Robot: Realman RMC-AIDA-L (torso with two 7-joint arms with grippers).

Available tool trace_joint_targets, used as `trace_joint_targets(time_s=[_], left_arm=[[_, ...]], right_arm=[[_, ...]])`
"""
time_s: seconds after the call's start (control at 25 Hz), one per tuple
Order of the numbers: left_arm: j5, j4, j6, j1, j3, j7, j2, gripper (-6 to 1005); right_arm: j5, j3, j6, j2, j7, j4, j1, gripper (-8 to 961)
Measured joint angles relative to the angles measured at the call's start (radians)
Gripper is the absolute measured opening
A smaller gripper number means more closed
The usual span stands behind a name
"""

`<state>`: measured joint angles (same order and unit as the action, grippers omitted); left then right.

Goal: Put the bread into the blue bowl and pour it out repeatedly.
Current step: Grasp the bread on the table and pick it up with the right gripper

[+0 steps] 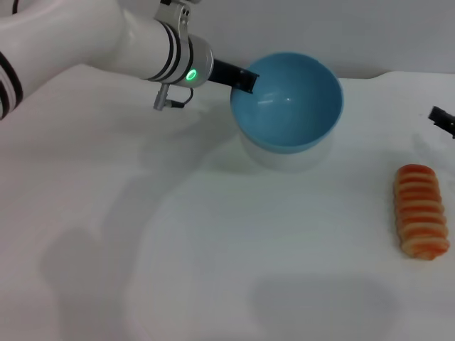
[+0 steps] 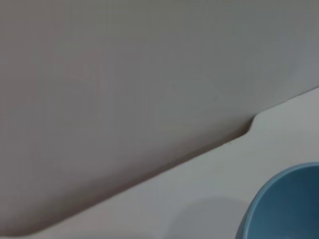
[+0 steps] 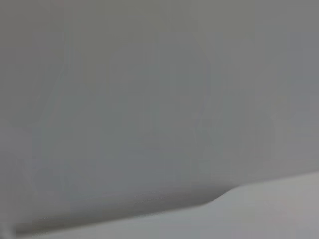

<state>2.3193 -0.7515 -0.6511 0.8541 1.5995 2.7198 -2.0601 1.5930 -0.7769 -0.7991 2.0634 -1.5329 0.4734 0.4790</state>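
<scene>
Bread lies to the right of the blue bowl, well apart. Left gripper clamps the bowl's left rim, tilting it; right gripper, beyond the bread, grip unreadable.

The right wrist view shows a plain grey wall filling most of the frame. A white table surface occupies one corner and one edge of the frame. A dark shadowed band runs along the junction where the table surface meets the wall, with a small step in the edge line.
</scene>
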Motion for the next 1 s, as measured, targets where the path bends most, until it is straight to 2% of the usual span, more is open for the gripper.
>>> trace_joint_targets(time_s=[0.12, 0.16, 0.2, 0.24, 0.36, 0.44, 0.56, 0.8, 1.0], left_arm=[[0.056, -0.002, 0.0, 0.013, -0.003, 0.027, -0.001, -2], [0.089, -0.002, -0.004, 0.019, -0.006, 0.049, -0.001, -2], [0.115, -0.002, -0.007, 0.023, -0.009, 0.068, 0.0, -1], [0.137, -0.002, -0.009, 0.026, -0.009, 0.085, 0.0, -1], [0.181, 0.003, -0.012, 0.032, -0.009, 0.117, 0.0, -1], [0.188, 0.006, -0.013, 0.034, -0.009, 0.122, 0.0, -1], [0.189, 0.008, -0.012, 0.035, -0.01, 0.123, 0.0, -1], [0.19, 0.008, -0.009, 0.043, -0.008, 0.123, -0.001, -2], [0.191, 0.011, -0.006, 0.045, -0.002, 0.124, -0.002, -2]], right_arm=[[0.307, 0.006, -0.09, -0.003, -0.35, 0.16, 0.0, 610], [0.478, 0.036, -0.187, -0.009, -0.52, 0.243, 0.009, 610], [0.547, 0.058, -0.228, -0.012, -0.578, 0.28, 0.014, 610], [0.547, 0.058, -0.228, -0.012, -0.578, 0.28, 0.014, 609], [0.74, 0.176, -0.389, -0.033, -0.721, 0.355, 0.048, 609], [0.808, 0.245, -0.471, -0.05, -0.741, 0.357, 0.072, 609], [0.844, 0.261, -0.509, -0.056, -0.739, 0.344, 0.083, 609], [0.884, 0.147, -0.461, -0.039, -0.737, 0.306, 0.077, 610], [0.901, 0.129, -0.43, -0.025, -0.741, 0.293, 0.074, 610]])
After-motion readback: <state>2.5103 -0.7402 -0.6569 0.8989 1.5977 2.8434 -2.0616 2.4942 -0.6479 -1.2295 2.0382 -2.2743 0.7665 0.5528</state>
